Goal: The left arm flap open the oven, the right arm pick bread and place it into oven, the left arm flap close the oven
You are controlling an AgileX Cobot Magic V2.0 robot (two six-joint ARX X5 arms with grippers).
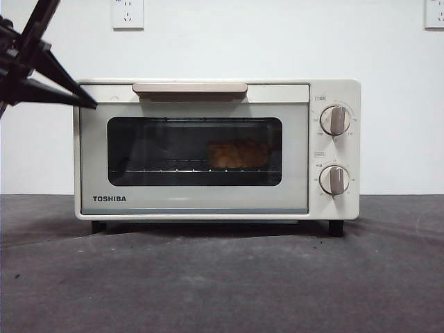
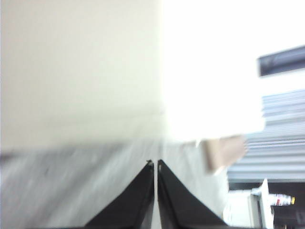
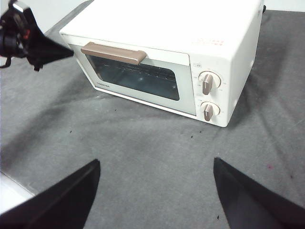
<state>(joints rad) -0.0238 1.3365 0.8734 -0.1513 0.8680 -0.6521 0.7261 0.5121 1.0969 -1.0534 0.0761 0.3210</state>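
Note:
The cream-white oven stands on the grey mat with its door closed; the beige handle runs along the top of the door. Through the dark window the golden-brown bread lies on the rack, right of centre. My left gripper hangs at the oven's upper left corner, just off its edge, with its jaws shut on nothing; that view is blurred. The right wrist view shows the oven from above and the left gripper beside it. My right gripper is open and empty, high over the mat in front.
Two beige knobs sit on the oven's right panel. White wall sockets are on the wall behind. The grey mat stretches in front of the oven.

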